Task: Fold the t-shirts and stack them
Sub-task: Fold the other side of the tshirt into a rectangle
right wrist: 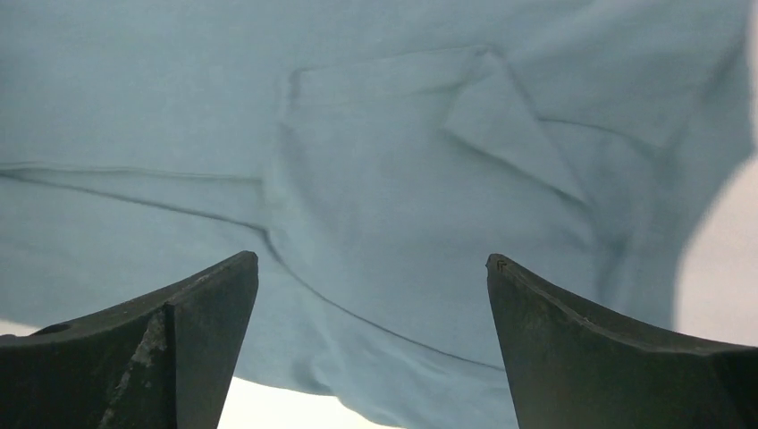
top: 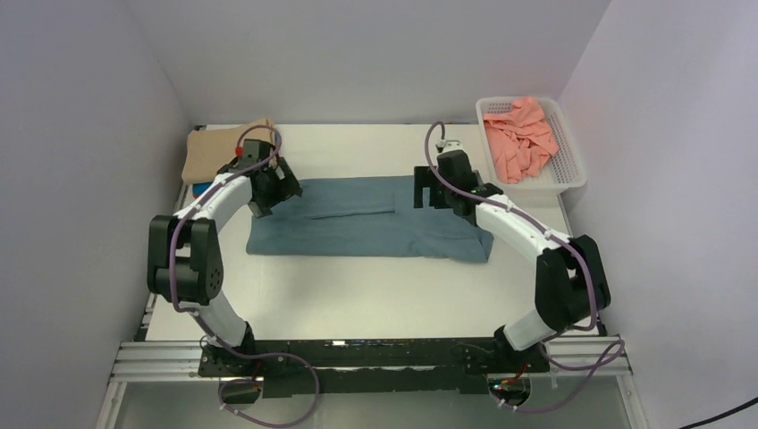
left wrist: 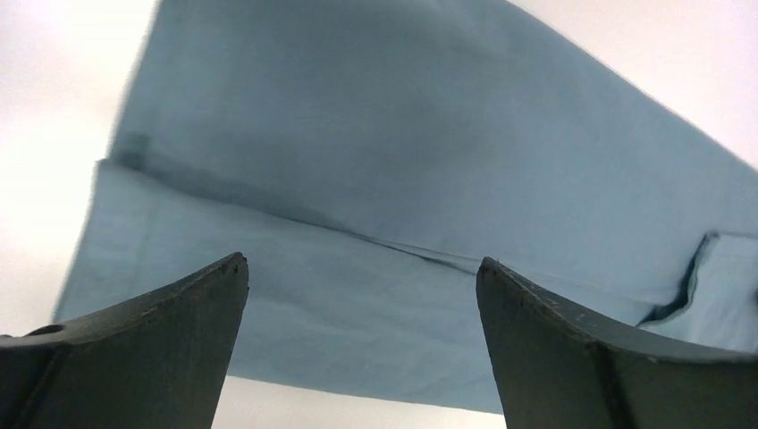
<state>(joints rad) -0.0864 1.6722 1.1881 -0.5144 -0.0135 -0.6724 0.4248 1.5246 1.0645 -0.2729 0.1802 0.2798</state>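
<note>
Dusty teal-grey short-sleeved cloth t-shirt point(top: 375, 223) lies flat mid-table on the white tabletop point(top: 357, 295), folded into a long band running 9 to 3 o'clock, with one fold line along its length and a thicker, bunched end at 3 o'clock. Left gripper point(top: 273, 188) sits over the shirt's 9 o'clock end near the far corner. In the left wrist view its fingers point(left wrist: 179, 331) are spread wide and released, nothing between them, only the teal cloth point(left wrist: 402, 179) below the left gripper point(left wrist: 362, 264). Right gripper point(top: 427, 188) is over the shirt's far edge toward 1 o'clock. The right wrist view shows its fingers point(right wrist: 572, 340) likewise apart and empty, with creased cloth point(right wrist: 375, 161) beneath the right gripper point(right wrist: 373, 259). Neither set of fingertips touches the fabric. White perforated plastic basket point(top: 572, 174) is at the table's 2 o'clock corner, with crumpled salmon pink tees point(top: 518, 138) heaped inside. Folded tan tee point(top: 214, 147) is at the 10 o'clock corner, a sliver of bright blue cloth point(top: 204, 187) showing at its near edge.
</note>
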